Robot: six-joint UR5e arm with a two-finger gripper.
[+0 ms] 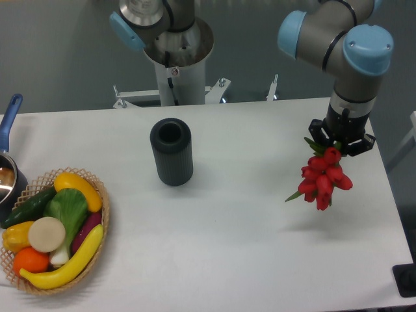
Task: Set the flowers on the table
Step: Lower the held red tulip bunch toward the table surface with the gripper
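Observation:
The flowers [324,179], a small bunch of red blooms with green leaves, hang blooms-down above the right part of the white table [247,247]. My gripper [340,147] is right above them and shut on their stems, with a faint shadow on the tabletop below. The fingertips themselves are mostly hidden by the gripper body and the leaves.
A dark cylinder vase [171,151] stands upright left of centre. A wicker basket [104,214] of colourful vegetables sits at the front left, with a blue-handled pot [8,162] at the left edge. The robot's base [177,45] stands behind the table.

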